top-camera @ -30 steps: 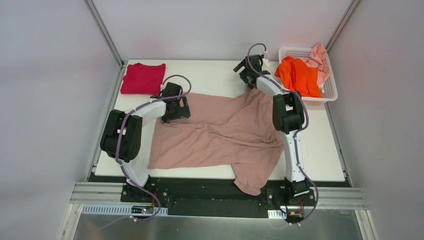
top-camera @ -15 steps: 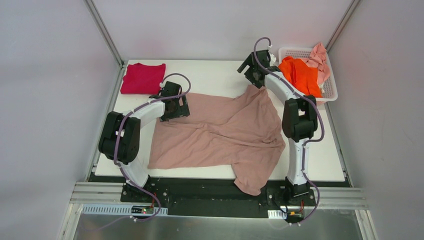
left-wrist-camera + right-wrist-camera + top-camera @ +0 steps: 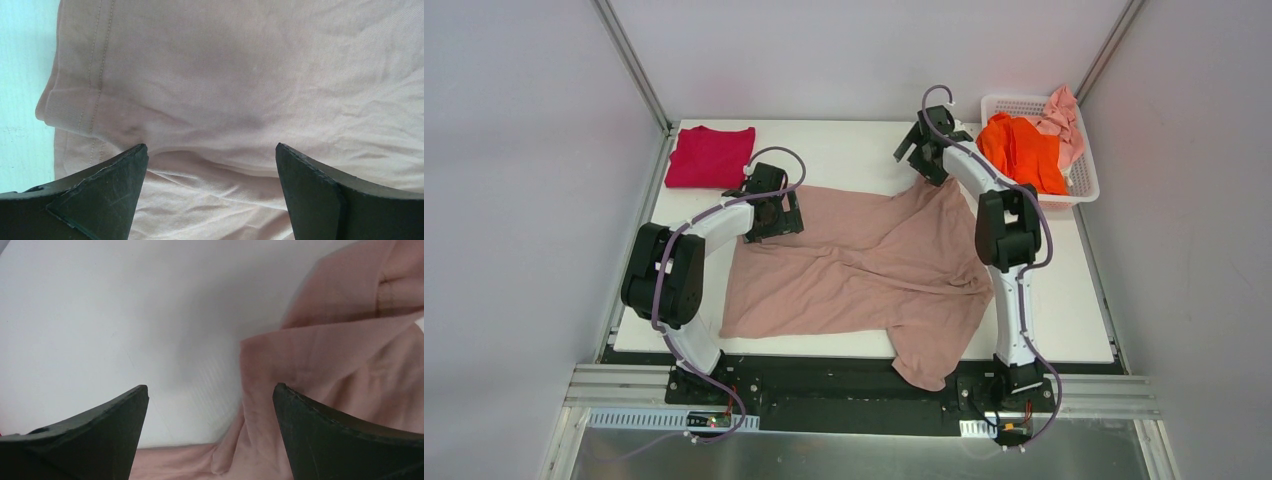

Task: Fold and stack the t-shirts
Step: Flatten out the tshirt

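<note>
1. The folded crimson t-shirt [image 3: 711, 156] lies far left.
2. The left gripper [image 3: 207, 160], jaws apart, hovers over the beige t-shirt [image 3: 864, 265] at its far-left hem. Spreading seems in hand, with the right gripper pinching the far-right corner next.
3. The right gripper [image 3: 210, 400], jaws apart, hovers at the shirt's far-right corner. Bare table [image 3: 844, 150] lies beyond, the basket [image 3: 1079, 196] is close right, and 1 flap overhangs the near edge.

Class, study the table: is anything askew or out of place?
Yes. The beige tee lies crumpled and crooked, with one part hanging over the near edge of the table. The pale pink tee sticks out over the far rim of the basket, beside the heaped orange tee.
</note>
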`<move>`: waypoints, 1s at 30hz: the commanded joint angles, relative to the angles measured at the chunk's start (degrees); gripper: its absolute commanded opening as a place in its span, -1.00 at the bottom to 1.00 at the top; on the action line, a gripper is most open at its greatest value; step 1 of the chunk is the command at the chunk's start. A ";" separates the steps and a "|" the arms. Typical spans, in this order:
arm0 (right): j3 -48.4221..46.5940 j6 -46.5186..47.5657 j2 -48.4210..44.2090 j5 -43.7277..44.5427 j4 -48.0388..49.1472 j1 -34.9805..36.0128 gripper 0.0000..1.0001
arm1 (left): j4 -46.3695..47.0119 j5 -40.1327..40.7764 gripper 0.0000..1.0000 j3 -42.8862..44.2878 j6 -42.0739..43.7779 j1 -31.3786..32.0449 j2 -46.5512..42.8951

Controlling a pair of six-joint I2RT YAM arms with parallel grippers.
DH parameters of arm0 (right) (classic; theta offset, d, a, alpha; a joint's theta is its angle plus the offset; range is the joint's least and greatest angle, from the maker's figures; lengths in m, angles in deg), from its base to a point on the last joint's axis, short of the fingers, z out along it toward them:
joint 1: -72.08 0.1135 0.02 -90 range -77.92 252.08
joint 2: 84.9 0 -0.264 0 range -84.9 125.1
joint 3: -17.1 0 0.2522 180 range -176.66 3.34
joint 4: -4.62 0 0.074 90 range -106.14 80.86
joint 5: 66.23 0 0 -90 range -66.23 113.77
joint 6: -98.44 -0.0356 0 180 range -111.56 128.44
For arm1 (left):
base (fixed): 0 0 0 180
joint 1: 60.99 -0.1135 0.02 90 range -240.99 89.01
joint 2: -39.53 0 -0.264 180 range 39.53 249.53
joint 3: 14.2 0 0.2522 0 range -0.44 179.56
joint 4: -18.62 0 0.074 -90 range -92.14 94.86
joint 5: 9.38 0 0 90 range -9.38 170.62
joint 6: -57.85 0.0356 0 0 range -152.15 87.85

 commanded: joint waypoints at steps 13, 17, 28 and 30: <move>-11.60 1.80 11.61 -0.94 16.61 1.34 0.99 | -0.06 0.27 0.98 0.09 0.69 -0.47 -1.06; -16.27 -1.67 15.33 -4.38 15.97 1.15 0.99 | -0.08 0.52 0.98 -0.21 0.79 -0.49 -1.14; -16.03 4.76 5.82 2.31 6.54 1.62 0.99 | -0.12 0.15 0.98 0.45 0.77 -0.49 -0.61; -15.43 6.44 4.14 4.78 3.40 1.86 0.98 | -0.06 -0.02 0.98 0.64 0.68 -0.49 -0.53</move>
